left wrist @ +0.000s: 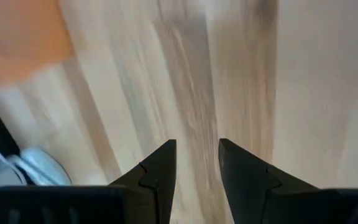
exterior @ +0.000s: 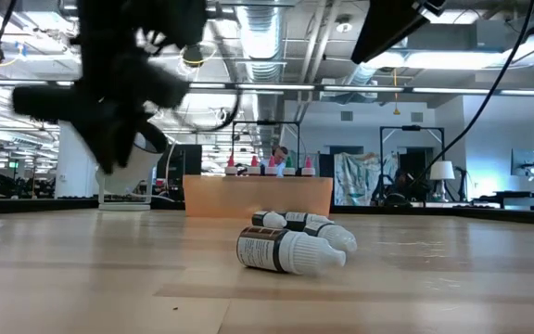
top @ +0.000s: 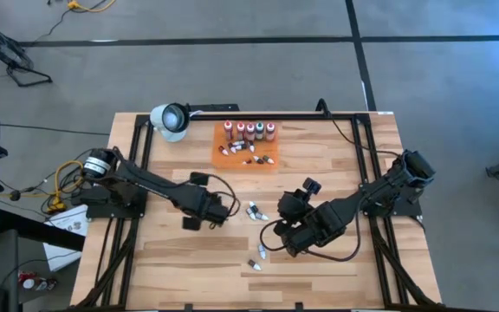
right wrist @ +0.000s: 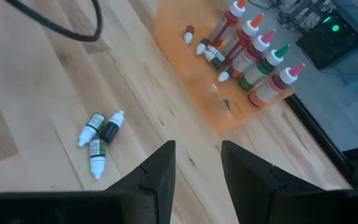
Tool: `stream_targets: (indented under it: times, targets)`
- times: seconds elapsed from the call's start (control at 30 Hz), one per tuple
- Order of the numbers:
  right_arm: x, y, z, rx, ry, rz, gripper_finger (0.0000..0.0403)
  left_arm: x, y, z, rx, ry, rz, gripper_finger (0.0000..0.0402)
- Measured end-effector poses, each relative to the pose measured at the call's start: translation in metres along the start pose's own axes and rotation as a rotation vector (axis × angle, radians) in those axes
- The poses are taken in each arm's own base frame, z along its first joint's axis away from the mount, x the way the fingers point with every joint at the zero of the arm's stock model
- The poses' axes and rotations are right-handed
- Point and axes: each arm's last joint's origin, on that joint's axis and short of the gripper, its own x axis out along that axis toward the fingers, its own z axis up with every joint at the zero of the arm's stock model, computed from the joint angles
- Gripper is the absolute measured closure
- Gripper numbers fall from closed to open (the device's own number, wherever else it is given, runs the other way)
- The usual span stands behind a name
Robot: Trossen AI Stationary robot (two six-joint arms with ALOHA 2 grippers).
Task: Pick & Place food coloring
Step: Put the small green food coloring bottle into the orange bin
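Since the vials (right wrist: pixel 100 140) lie loose mid-tabletop, we judge them light, rigid, roll-prone: pinch across the body; both grippers narrowly parted, empty.

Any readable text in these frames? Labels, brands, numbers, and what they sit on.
None legible.
Small white-capped vials with dark labels lying on the wooden table: label print shows, too small to read.
Tall red, orange and green bottles on the flat orange tray: no readable label.
Room signage behind: blurred.
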Motion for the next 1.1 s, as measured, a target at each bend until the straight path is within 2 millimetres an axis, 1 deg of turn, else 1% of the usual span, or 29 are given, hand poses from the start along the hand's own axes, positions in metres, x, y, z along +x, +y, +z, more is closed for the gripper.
stream_targets:
  times: [0.13,0.3,0.4,0.53,0.63,0.73,0.9,0.97,1.1]
  targets:
    - [0.000,0.001,0.000,-0.001,-0.003,0.004,0.0280,0.024,-0.016,-0.020,-0.004,0.101,0.016,0.0288]
    - [0.001,0.000,0.001,0.005,-0.005,0.006,0.0280,0.044,-0.040,-0.046,-0.023,0.228,-0.085,0.0288]
    - [0.003,-0.001,0.003,0.013,-0.002,0.001,0.0280,0.052,-0.055,-0.053,-0.010,0.221,-0.161,0.0288]
    - [0.008,-0.003,0.007,0.034,-0.002,-0.005,0.0280,0.052,-0.070,-0.054,0.032,0.154,-0.187,0.0289]
    - [0.012,-0.005,0.010,0.051,-0.001,-0.004,0.0280,0.041,-0.080,-0.047,0.060,0.088,-0.220,0.0289]
    - [0.015,-0.006,0.011,0.061,0.012,0.000,0.0280,0.024,-0.089,-0.032,0.100,-0.040,-0.263,0.0289]
    - [0.015,-0.006,0.012,0.071,0.009,0.010,0.0280,-0.012,-0.103,-0.007,0.290,-0.303,-0.317,0.0288]
    - [0.015,-0.006,0.012,0.071,0.008,0.011,0.0280,-0.030,-0.107,0.004,0.374,-0.435,-0.326,0.0288]
    - [0.015,-0.006,0.012,0.071,0.009,0.011,0.0280,-0.063,-0.107,0.021,0.525,-0.648,-0.301,0.0288]
